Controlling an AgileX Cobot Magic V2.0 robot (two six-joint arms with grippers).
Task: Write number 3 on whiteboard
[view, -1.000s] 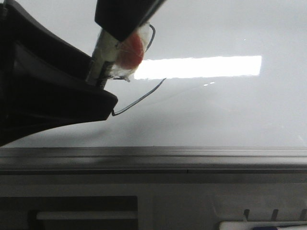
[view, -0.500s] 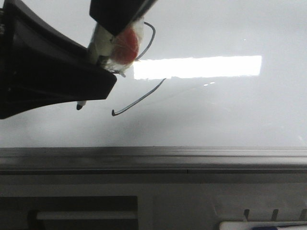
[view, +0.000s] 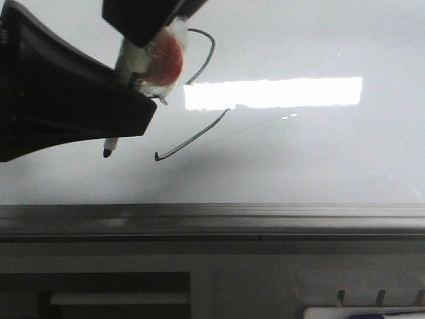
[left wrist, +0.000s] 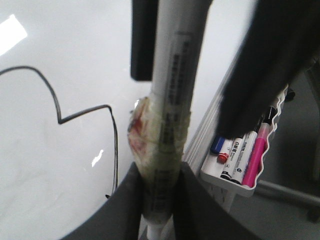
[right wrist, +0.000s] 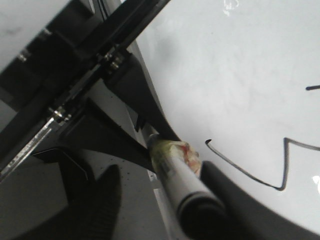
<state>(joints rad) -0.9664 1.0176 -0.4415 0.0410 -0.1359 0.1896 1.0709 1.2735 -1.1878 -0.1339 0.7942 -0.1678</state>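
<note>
The left arm's black tool [left wrist: 157, 200] was clamped on a white cylindrical marker [left wrist: 172, 115] wrapped with clear tape over a red patch, its black tip [view: 107, 153] near the large glossy pale grey-white whiteboard [view: 319, 153] with its grey metal frame edge. The thin black hand-drawn number 3 [view: 199, 100] lay on the board just beside the tip. The right tool's state could not be told.

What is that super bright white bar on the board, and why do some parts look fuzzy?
Front view: the bar is lamp glare on the whiteboard, hiding part of the number 3. Left wrist view: the marker and dark fingers are blurred, too close.
</note>
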